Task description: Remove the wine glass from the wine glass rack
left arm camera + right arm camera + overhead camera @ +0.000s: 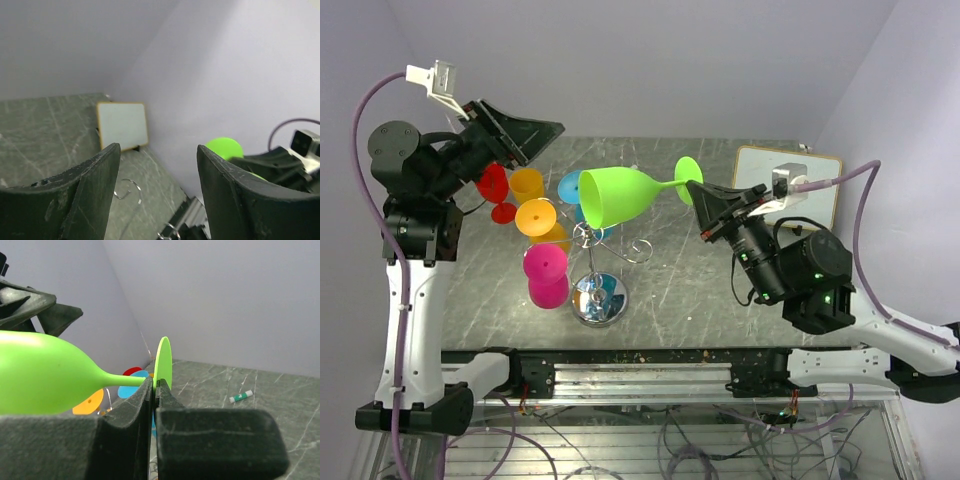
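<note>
Step in hand, as I read it: the handover to the left gripper. Right gripper [705,208] is clenched on the foot disc of the green glass [620,195]; the right wrist view shows both fingers pinching the foot disc. The glass lies on its side, bowl mouth to the left in the top view, hanging above the rack [598,262] and a bit to the right of its post. It looks clear of the hooks, but I can't confirm that from this angle.

Left gripper [518,133] is released, jaws wide with nothing between them, moving in towards the bowl from up and left of the rack.

Next move, my call: close the left gripper on the bowl, then let go with the right. Watch the bowl swinging into the empty curled hooks on the rack's right side.

The glass is lime-green and opaque, plastic by the look, with a thin stem and flat round foot. Five others remain around the rack: red [494,186], two orange [527,184], blue [572,186] and pink [547,270].
</note>
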